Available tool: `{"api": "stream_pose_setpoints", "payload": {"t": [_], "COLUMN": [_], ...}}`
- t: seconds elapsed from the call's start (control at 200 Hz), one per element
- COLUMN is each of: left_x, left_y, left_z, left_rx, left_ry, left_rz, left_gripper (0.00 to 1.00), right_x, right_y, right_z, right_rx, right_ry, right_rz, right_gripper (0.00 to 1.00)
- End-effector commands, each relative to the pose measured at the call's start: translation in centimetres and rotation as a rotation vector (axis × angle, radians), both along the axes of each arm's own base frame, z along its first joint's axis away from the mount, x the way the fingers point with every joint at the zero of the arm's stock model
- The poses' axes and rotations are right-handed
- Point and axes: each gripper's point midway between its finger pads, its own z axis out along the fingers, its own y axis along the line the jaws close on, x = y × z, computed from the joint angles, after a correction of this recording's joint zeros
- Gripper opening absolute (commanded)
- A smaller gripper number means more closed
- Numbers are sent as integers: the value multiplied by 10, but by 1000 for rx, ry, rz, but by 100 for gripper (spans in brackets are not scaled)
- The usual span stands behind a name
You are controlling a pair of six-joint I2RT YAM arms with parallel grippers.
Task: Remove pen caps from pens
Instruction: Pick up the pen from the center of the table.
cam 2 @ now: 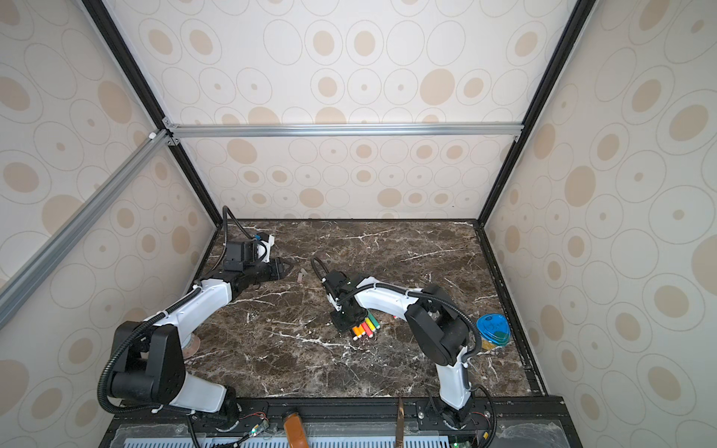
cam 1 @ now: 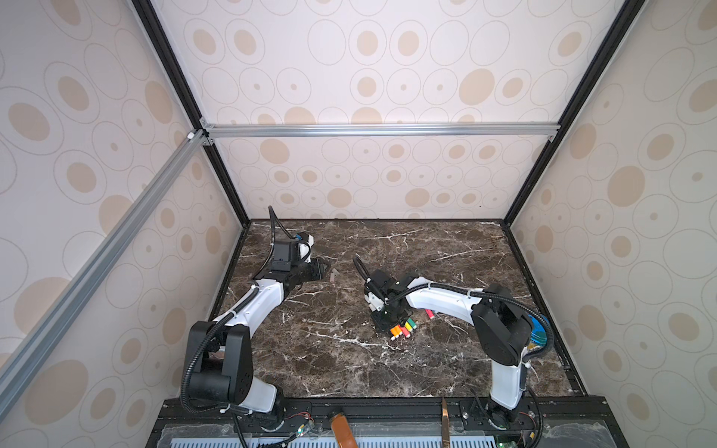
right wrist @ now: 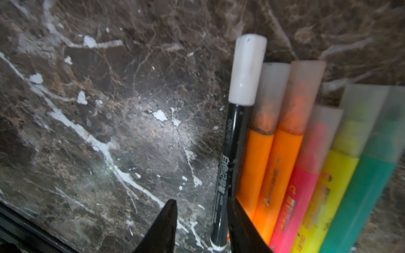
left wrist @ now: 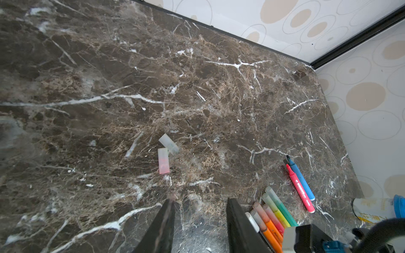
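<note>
6 pens [left wrist: 271, 210] still capped lie packed side by side on the marble table [left wrist: 109, 65]: black pen [right wrist: 228, 164] w/ a white cap [right wrist: 247, 70], 2 orange, 1 pink, 1 yellow, 1 green.

Right gripper [right wrist: 202, 200] is spread, clamping nothing. The black pen's tail appears to sit between its jaws, just beside 1 finger, w/ the nearest orange pen [right wrist: 254, 170] alongside.

Likely trouble: closing here may pinch the orange barrel too or shove the row apart. The slim black barrel may also roll free.

Left gripper [left wrist: 200, 200] is spread & empty.

In both top views, 2 loose pen caps [left wrist: 163, 161] lie near its tips at about 4 o'clock. The capped row shows at about 4 o'clock of the right gripper.

Blue pen [left wrist: 301, 178] & red pen [left wrist: 301, 192] lie uncapped, apart from the row.
</note>
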Motion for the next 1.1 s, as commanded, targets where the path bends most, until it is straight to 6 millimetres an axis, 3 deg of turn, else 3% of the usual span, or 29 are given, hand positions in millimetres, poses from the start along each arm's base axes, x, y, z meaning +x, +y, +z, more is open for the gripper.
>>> {"api": "stream_pose_setpoints", "payload": {"t": [0.0,0.375,0.6,0.825,1.095], "left_x": [6,8,7,5,-7], "left_y": [1,1,2,-2,-26], "left_z": [16,17,20,20,33], "left_rx": [-9,-9,-5,-30,-129], "left_ry": [-62,-69,-77,-75,-99], "left_rz": [23,20,29,10,-88], "left_gripper": [40,40,40,40,39], "right_x": [6,5,2,1,21], "right_y": [0,-3,0,27,35], "right_z": [-1,-23,-22,23,81], "right_rx": [-28,-76,-60,125,307], "right_ry": [-17,5,6,-34,-107], "right_rz": [-9,-6,7,52,10], "right_gripper": [41,34,14,2,0]}}
